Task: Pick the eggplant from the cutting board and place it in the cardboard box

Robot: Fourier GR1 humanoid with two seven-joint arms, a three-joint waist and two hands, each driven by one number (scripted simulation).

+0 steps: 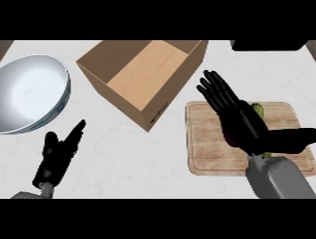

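A wooden cutting board (209, 154) lies at the right of the counter. On it rests the eggplant (228, 134), dark purple with a green stem end (258, 108), mostly hidden under my right hand (237, 114). That hand hovers over the board with straight fingers pointing up and left and its thumb spread out to the right; it is open. The open cardboard box (143, 70) stands up and to the left of the board, close to its corner. My left hand (58, 148) rests open at the lower left, away from both.
A large white bowl (23, 93) stands at the far left. A dark object (267, 45) sits at the counter's top right edge. Bare counter lies between the box, the bowl and my left hand.
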